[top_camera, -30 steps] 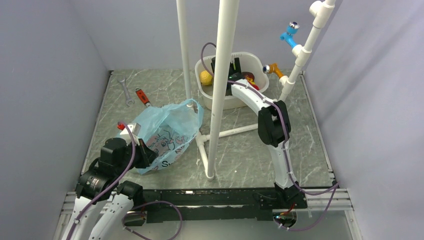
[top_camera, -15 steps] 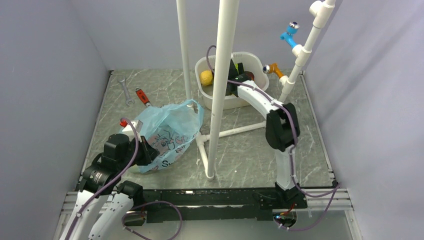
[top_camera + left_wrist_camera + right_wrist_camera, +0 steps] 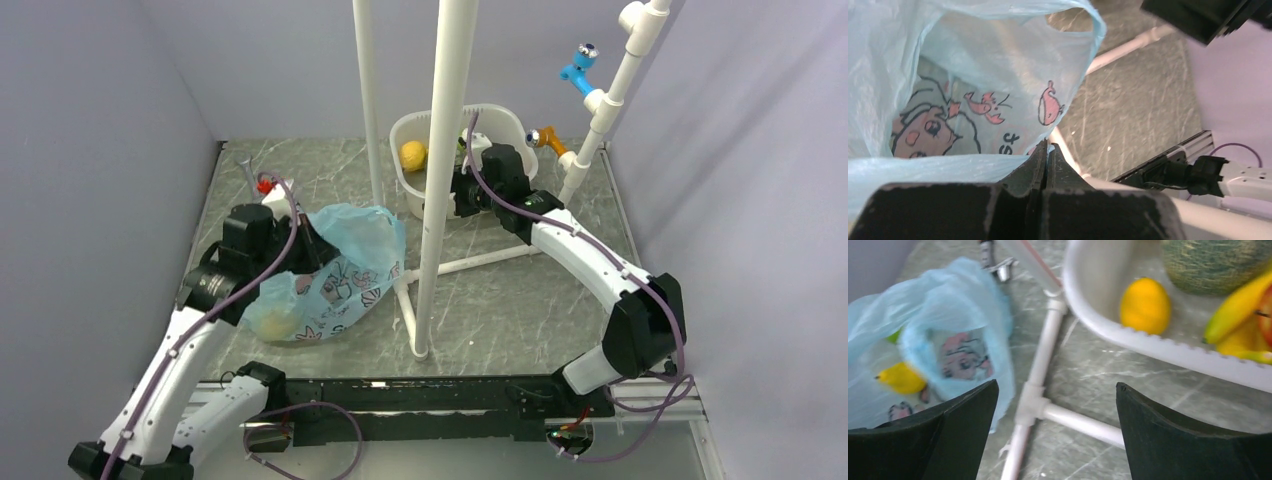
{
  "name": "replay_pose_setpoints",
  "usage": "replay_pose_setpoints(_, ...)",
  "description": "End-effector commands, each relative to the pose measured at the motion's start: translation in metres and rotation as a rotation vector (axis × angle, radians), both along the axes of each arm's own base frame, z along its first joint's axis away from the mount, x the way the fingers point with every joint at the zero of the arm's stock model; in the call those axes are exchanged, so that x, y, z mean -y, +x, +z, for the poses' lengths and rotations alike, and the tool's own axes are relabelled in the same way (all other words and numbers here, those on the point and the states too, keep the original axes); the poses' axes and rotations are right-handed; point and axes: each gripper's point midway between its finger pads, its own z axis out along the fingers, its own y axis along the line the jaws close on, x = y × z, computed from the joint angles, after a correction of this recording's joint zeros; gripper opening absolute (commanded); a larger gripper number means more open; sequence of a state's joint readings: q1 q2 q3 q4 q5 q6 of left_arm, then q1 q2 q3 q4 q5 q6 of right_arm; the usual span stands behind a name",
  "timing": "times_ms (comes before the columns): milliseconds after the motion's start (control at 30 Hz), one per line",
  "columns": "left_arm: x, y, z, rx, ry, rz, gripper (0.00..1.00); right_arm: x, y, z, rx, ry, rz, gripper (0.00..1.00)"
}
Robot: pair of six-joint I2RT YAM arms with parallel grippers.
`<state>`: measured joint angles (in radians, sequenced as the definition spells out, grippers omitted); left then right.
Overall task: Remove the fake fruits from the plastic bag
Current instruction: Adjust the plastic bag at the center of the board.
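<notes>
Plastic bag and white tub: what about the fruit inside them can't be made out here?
- Top view: crinkled plastic bag film blurs one yellowish fruit; any others hidden.
- Top view: white pole and right arm cover much of the tub.
- Right wrist view: green melon and red fruit cut off by frame edges.

The left arm [image 3: 165, 375] and right arm [image 3: 585, 260] are white links with bulky black joints, a purple cable [image 3: 1233, 145] trailing each. The left pincer [image 3: 1048, 149] is black, apparently scuffed grey at the edges.
</notes>
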<state>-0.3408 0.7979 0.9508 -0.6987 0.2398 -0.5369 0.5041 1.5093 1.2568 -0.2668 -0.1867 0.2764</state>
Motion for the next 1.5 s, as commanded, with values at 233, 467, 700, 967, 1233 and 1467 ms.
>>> replay_pose_setpoints(233,0.029,0.005,0.070,0.137,-0.105,-0.162,0.00,-0.052,-0.056,0.078,0.136,0.281,0.434,0.69)
replay_pose_setpoints(467,0.024,-0.020,0.037,0.065,-0.114,-0.163,0.00,-0.099,-0.080,0.061,0.104,0.310,0.704,0.62)
replay_pose_setpoints(700,0.010,-0.035,0.007,0.025,-0.077,-0.116,0.00,-0.157,-0.094,0.009,0.026,0.197,0.868,0.65)
replay_pose_setpoints(967,-0.001,-0.052,-0.004,0.008,-0.046,-0.098,0.00,-0.205,-0.107,-0.036,-0.056,0.203,0.960,0.70)
replay_pose_setpoints(1233,0.004,-0.071,0.032,0.096,-0.110,-0.163,0.00,-0.236,-0.111,-0.059,-0.078,0.188,0.974,0.75)
replay_pose_setpoints(1467,0.005,-0.078,0.064,0.175,-0.143,-0.178,0.32,-0.260,-0.112,-0.072,-0.039,0.164,0.951,0.77)
